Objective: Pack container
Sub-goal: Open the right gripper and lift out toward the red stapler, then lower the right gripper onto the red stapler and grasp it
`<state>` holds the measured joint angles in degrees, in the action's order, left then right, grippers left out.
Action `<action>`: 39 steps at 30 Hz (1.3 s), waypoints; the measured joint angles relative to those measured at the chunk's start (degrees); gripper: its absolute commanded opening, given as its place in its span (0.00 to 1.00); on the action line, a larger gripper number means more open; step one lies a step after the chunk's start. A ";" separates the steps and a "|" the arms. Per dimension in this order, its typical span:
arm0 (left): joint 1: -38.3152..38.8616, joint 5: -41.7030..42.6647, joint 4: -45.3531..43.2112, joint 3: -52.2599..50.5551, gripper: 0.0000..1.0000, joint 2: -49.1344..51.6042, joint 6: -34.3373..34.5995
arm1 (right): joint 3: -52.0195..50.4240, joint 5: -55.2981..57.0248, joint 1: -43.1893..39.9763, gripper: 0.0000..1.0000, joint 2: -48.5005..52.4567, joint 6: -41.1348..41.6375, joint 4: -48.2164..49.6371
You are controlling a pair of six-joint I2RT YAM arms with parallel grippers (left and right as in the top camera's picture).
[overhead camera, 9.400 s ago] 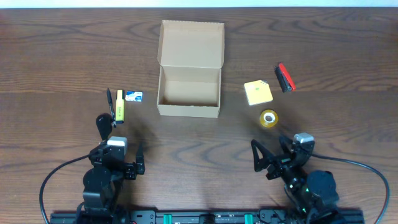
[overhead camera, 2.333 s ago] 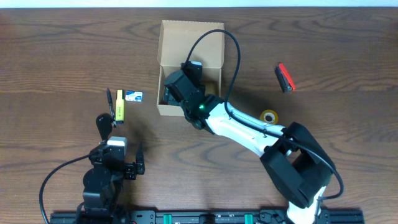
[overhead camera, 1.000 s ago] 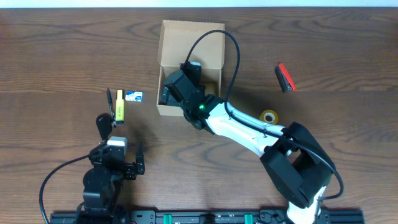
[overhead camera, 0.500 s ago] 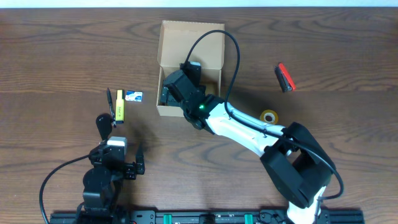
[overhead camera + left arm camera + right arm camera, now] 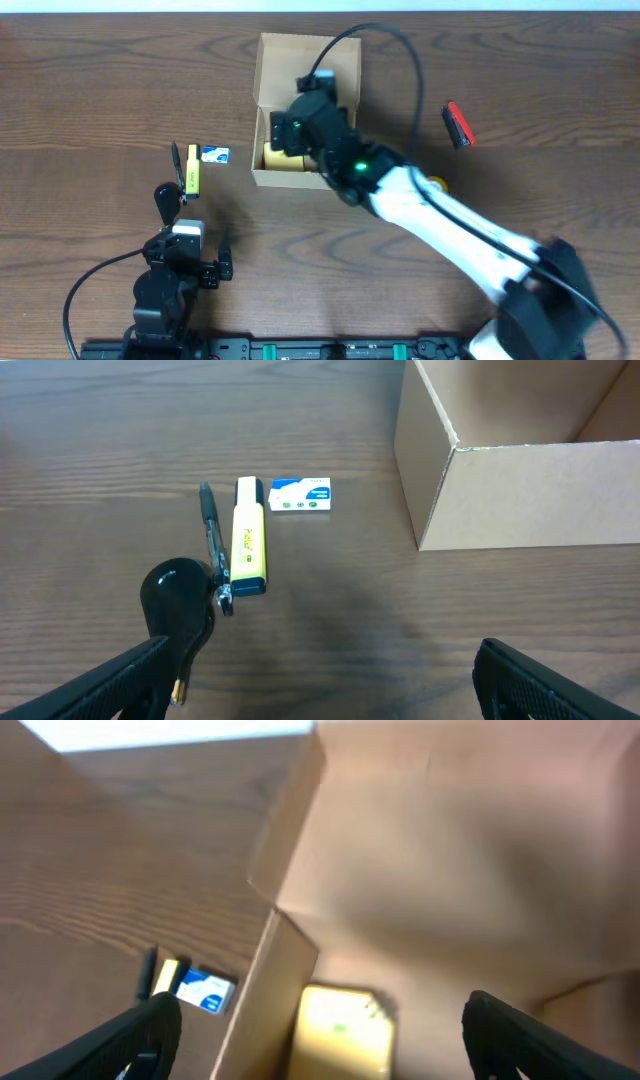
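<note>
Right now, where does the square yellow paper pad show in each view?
Overhead: square yellow paper pad inside the tan cardboard box, left end.
Left wrist: hidden behind the box wall.
Right wrist: pad bottom centre, on the box floor.
Shared landmark: small blue-and-white card left of the box.

This looks like a robotics lab bench stocked with office supplies. 2 robot arms, the black left arm (image 5: pixel 165 290) and the white right arm (image 5: pixel 450 228), stand on a metal rail (image 5: pixel 320 350) at the near edge of a dark wood-grain table (image 5: pixel 100 60), with black cables (image 5: pixel 69 303) looping off them. The loose goods are desk stationery: a yellow highlighter (image 5: pixel 249 535), a black pen (image 5: pixel 210 525), a small blue-and-white packet (image 5: pixel 301 495), a yellow pad (image 5: pixel 340 1030) and a plain cardboard box (image 5: pixel 300 60).
</note>
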<state>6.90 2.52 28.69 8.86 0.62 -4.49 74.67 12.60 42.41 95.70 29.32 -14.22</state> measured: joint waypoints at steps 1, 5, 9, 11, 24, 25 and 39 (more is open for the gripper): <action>0.00 0.00 0.00 0.00 0.95 0.00 0.00 | 0.07 0.00 -0.70 0.91 -2.03 -2.25 -1.42; 0.00 0.00 -0.02 0.00 0.95 0.00 0.00 | 0.31 0.70 -5.95 0.94 -8.13 -10.05 -7.87; 0.00 0.00 -0.02 0.00 0.95 0.00 0.00 | 0.33 1.38 -13.42 0.95 -10.58 -14.78 -12.76; 0.00 0.00 0.00 0.00 0.95 0.00 0.00 | 0.33 1.42 -18.05 0.95 -10.73 -16.68 -15.30; -0.02 0.00 0.00 0.00 0.95 0.00 0.00 | 0.33 2.21 -36.00 0.99 -4.72 -26.86 -17.53; 0.00 0.00 0.00 0.00 0.95 0.00 0.00 | 0.33 2.19 -36.79 0.99 -3.28 -27.67 -17.22; -0.02 0.00 0.00 0.00 0.95 0.00 0.00 | 0.33 -4.15 -43.36 0.98 11.91 -34.40 -10.82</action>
<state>6.87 2.52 28.69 8.86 0.62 -4.49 75.00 8.45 -0.95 107.61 -5.08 -25.04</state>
